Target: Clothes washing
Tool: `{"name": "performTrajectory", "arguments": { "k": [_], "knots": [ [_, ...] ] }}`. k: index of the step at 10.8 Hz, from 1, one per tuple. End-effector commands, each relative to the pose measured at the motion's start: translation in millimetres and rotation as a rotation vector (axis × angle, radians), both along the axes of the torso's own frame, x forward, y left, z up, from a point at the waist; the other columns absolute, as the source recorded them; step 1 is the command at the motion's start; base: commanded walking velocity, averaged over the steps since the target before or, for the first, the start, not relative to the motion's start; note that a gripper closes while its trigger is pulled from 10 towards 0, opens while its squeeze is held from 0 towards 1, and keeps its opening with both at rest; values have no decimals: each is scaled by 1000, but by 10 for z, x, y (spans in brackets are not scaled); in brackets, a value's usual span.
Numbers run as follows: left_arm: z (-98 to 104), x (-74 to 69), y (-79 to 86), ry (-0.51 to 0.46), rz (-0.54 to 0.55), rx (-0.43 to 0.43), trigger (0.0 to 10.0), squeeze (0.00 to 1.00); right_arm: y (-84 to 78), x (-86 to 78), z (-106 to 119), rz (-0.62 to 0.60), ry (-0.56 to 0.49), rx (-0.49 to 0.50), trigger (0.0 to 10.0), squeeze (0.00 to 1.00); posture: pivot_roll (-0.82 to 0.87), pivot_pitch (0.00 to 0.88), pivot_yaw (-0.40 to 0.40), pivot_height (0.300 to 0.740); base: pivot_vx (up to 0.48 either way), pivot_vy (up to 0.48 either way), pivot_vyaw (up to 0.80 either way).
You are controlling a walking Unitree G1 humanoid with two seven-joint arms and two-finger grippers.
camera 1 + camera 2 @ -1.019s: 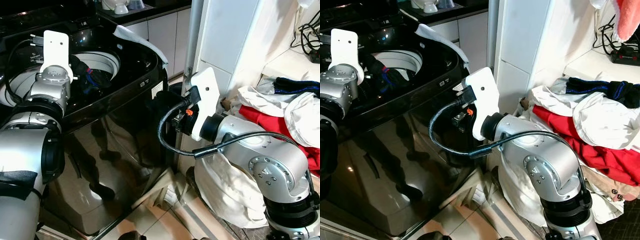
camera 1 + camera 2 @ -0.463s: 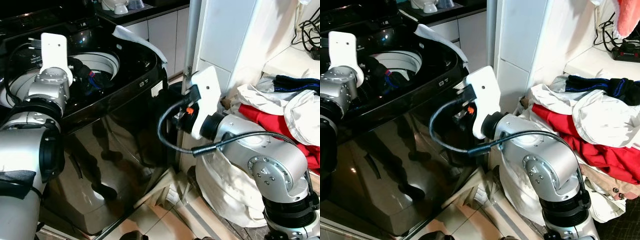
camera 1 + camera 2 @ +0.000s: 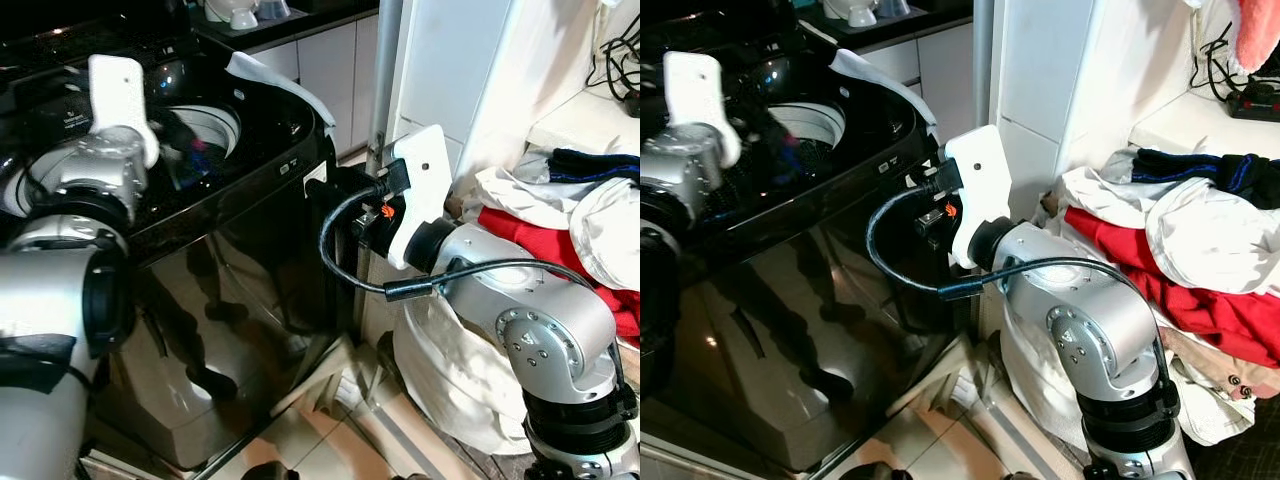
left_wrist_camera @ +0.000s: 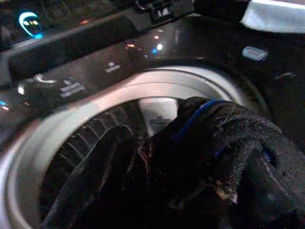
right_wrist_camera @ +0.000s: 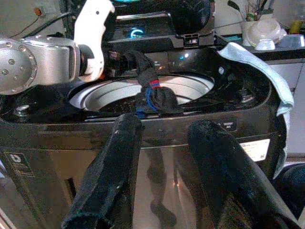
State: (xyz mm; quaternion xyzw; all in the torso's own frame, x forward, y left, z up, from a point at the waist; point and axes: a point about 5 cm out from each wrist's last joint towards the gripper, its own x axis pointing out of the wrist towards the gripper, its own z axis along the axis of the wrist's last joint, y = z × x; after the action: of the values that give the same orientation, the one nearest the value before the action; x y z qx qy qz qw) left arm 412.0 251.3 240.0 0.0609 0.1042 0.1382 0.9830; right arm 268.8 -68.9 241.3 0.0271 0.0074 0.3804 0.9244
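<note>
The black top-loading washing machine (image 3: 250, 260) stands open, its steel drum rim (image 5: 190, 85) showing. My left gripper (image 5: 125, 56) is over the drum, shut on a dark garment (image 5: 153, 98) with blue and red trim that hangs down toward the opening. The same cloth (image 4: 214, 143) bunches up close in the left wrist view. My right gripper (image 5: 162, 162) is open in front of the washer's right front corner, with nothing between its black fingers (image 5: 107, 181). A pile of white, red and dark clothes (image 3: 560, 220) lies to my right.
A pale cloth (image 3: 270, 80) drapes over the washer's back right corner. A white pillar (image 3: 450, 70) stands between the washer and the clothes pile. A power strip with cables (image 3: 1250, 100) sits on the shelf above the pile. Bowls (image 3: 240, 12) stand on the counter behind.
My left arm has shifted a little to the right over the drum, carrying the garment, and is blurred. My right wrist has shifted slightly to the right.
</note>
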Motion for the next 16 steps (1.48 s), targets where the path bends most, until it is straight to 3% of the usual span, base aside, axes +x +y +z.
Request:
{"name": "performTrajectory", "arguments": {
  "k": [1,2,3,6,7,8,9,12,14,16],
  "knots": [
    [141,-5,82,-90,73,-18,10000,0,-14,26,35,-18,-13,6,10000,0,-101,0,119,740,0,0,0],
    [132,-5,79,-84,72,-37,10000,0,-18,29,36,-22,-13,6,10000,0,-99,0,116,740,0,0,0],
    [-3,-5,13,20,8,-21,10000,0,-22,28,34,-27,-12,7,10000,0,-97,0,116,740,0,0,0],
    [-33,-16,33,17,46,-24,10000,0,-16,29,28,-30,-10,7,10000,0,-98,0,121,740,0,0,0],
    [-113,-26,16,41,47,-91,10000,0,-13,31,27,-32,-9,9,10000,0,-98,0,123,740,0,0,0],
    [-141,-28,1,40,46,-145,10000,1000,-12,30,26,-33,-8,10,10000,0,-99,0,124,740,0,0,0],
    [-80,-30,53,-10,97,-180,10000,1000,-14,28,26,-35,-7,10,10000,0,-100,0,124,740,0,0,0],
    [112,-31,145,-96,165,-158,10000,1000,-22,33,28,-36,-7,11,10000,0,-96,0,119,740,0,0,0],
    [435,-45,246,-240,225,-32,10000,1000,-21,39,36,-34,-9,13,10000,0,-93,0,116,740,0,0,0],
    [309,-43,229,-149,199,3,10000,1000,-6,40,23,-26,-4,10,10000,0,-89,0,116,740,0,0,0]
  ]
}}
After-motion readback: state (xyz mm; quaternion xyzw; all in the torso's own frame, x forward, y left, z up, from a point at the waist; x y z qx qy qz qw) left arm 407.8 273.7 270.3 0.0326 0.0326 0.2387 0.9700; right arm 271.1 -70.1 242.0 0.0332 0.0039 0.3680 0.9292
